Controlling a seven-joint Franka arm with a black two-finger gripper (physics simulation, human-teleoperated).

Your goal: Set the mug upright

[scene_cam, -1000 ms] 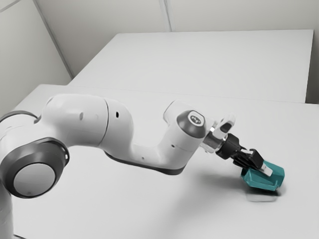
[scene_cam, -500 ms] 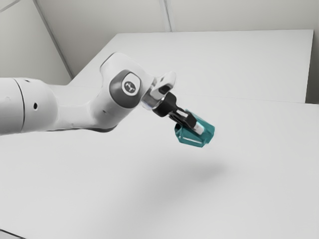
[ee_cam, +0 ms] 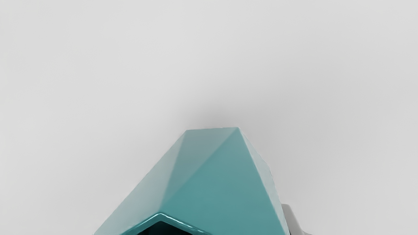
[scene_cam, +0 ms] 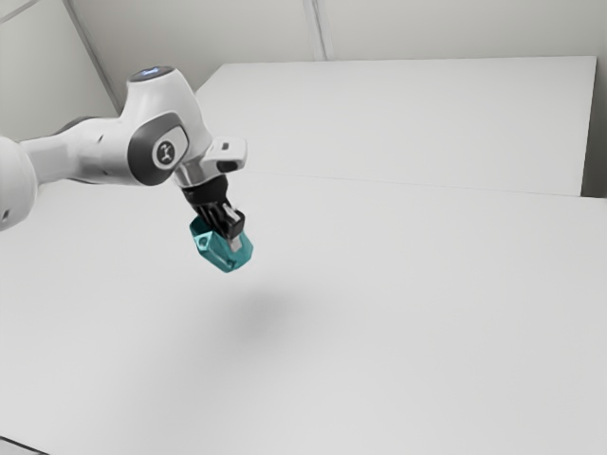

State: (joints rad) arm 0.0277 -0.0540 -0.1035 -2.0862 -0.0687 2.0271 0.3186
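The teal faceted mug (scene_cam: 221,248) hangs tilted above the table in the exterior view, its shadow on the surface below. My gripper (scene_cam: 233,237) is shut on it, with a pale fingertip against its side. From the wrist view, the mug (ee_cam: 215,176) shows its angular wall and part of its rim around a dark opening, nearest the hand. Beside the wall stands one pale fingertip of my gripper (ee_cam: 291,219); the mug hides the other.
The white table (scene_cam: 427,322) extends under the lifted mug. Behind it is another white surface (scene_cam: 408,123), with pale walls beyond. A dark-edged corner of something lies at the exterior view's lower left.
My arm has drawn back toward the exterior view's left, carrying the mug up off the table and away from where it was. The hand has turned to point more steeply downward, tilting the mug with it.
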